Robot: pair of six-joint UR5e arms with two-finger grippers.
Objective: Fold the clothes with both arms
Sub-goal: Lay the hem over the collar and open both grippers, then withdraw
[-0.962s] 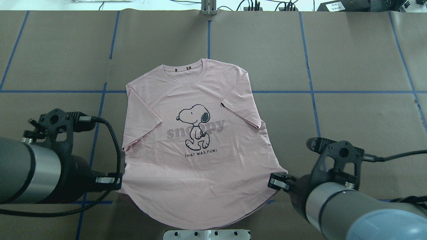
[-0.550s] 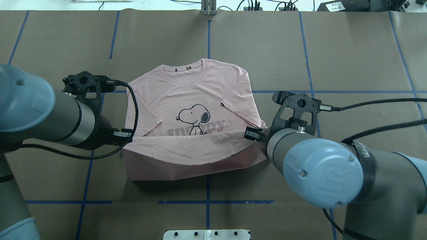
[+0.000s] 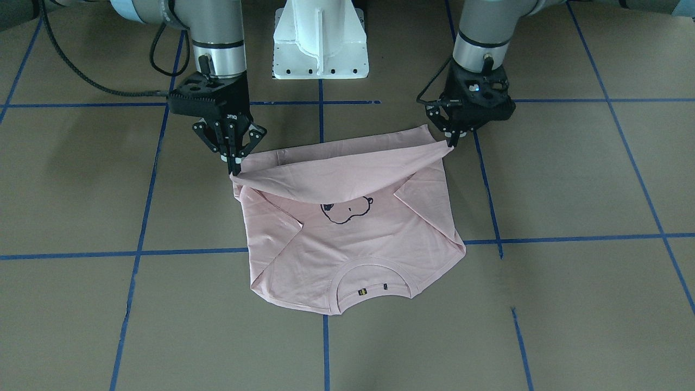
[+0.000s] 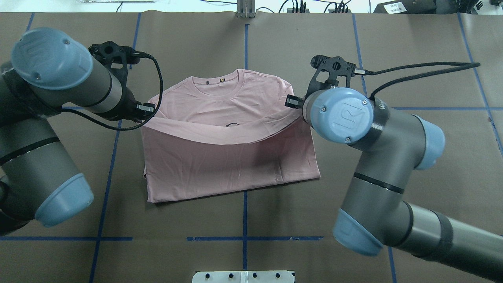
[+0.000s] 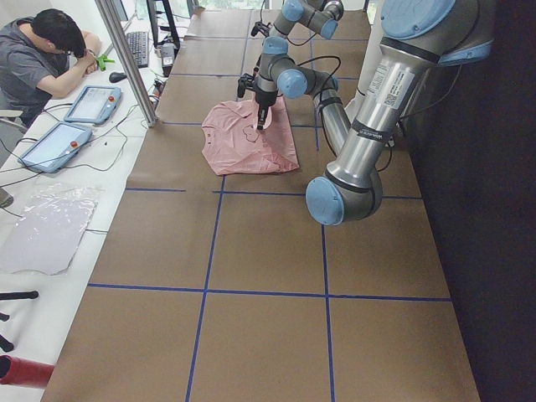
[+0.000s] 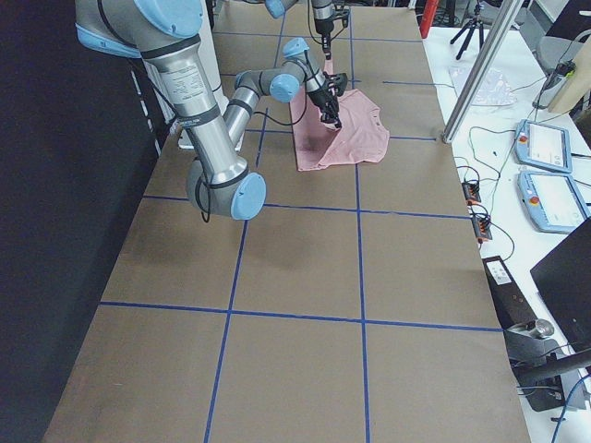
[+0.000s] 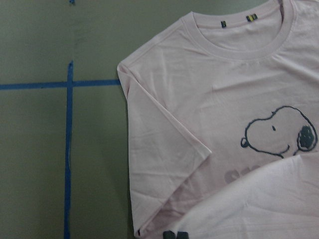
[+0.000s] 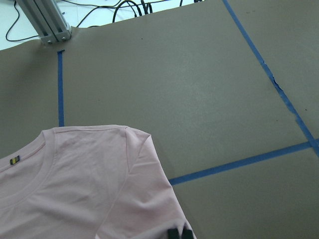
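The pale pink T-shirt (image 3: 353, 247) lies print side up on the brown table, collar (image 4: 220, 84) away from the robot. Its bottom hem is lifted and drawn over the body, so the plain back side (image 4: 228, 161) faces up. Only the top of the Snoopy head (image 3: 347, 209) shows. My left gripper (image 3: 449, 142) is shut on one hem corner. My right gripper (image 3: 234, 163) is shut on the other. Both hold the hem well above the shirt, which sags between them. The left wrist view shows the shirt (image 7: 224, 114), and the right wrist view shows its shoulder (image 8: 89, 184).
The white pedestal base (image 3: 320, 43) stands at the robot's edge of the table. Blue tape lines (image 4: 243, 237) cross the brown cover. An aluminium post (image 4: 245, 10) stands at the far edge. An operator (image 5: 46, 50) sits at a side desk with tablets.
Both grippers have carried the hem away from the robot toward the collar. The folded-over plain part has grown and now covers the lettering and most of the Snoopy drawing.
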